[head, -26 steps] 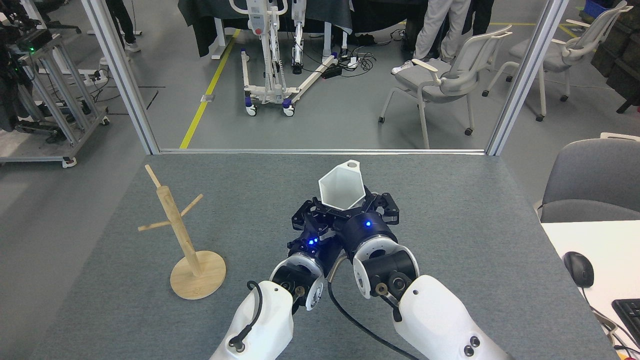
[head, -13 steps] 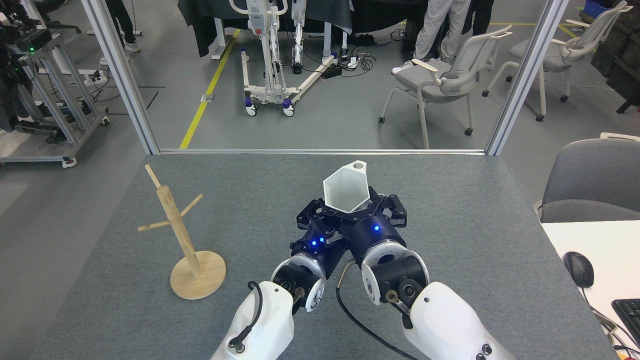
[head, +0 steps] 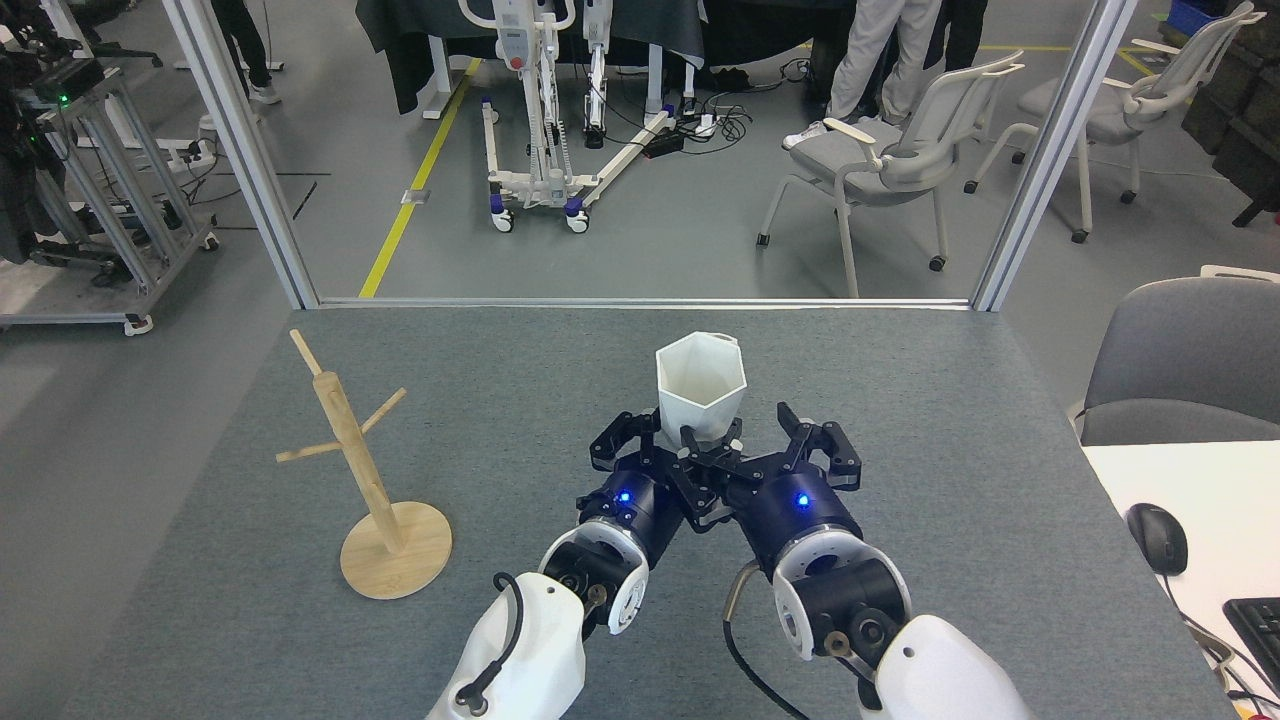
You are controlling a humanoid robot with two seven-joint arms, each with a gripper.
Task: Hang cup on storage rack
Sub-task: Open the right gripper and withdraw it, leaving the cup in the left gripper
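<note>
The grey felt table [head: 300, 620] is carrying the storage rack [head: 358, 470], standing upright on its round base at the left, well apart from both arms. The cup [head: 700, 390] is held upright above the table's middle, its hexagonal mouth open toward the camera and its white inside showing nothing in it. The left gripper [head: 672, 445] is closing its dark fingers on the cup's lower part, holding it from the near left. The right gripper [head: 785, 440] is now standing just beside the cup on the right, fingers spread and one still reaching across its lower front, where half a second ago it was pressed in under the cup alongside the left one. The cup is also held straighter than before, its pierced tab now hidden behind the far rim.
</note>
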